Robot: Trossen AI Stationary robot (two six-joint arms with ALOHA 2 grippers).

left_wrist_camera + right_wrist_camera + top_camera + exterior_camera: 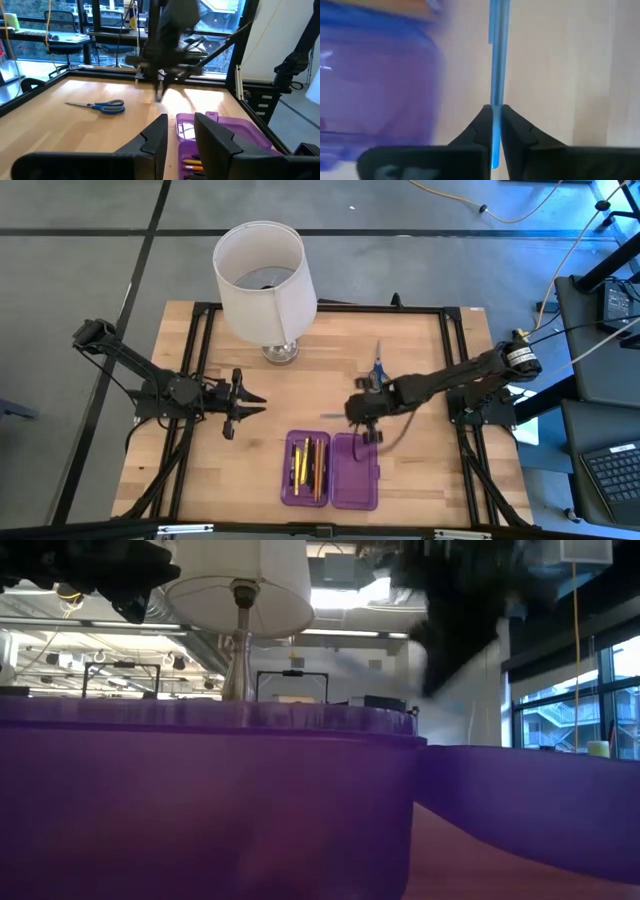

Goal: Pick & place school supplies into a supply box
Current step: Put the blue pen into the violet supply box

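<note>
Just beyond the supply box [331,470], the right gripper [362,423] is pinched tight on a slim blue pen [497,55], its long axis running straight out from the fingertips. The open purple case lies just beside it, toward the table's front edge, pencils [309,463] already inside. Left gripper [247,404] waits partly open, holding nothing; scissors [378,366] lie behind.

Blurred right pincer [160,82] in the left wrist view; supply box [200,800] cropped low.
</note>
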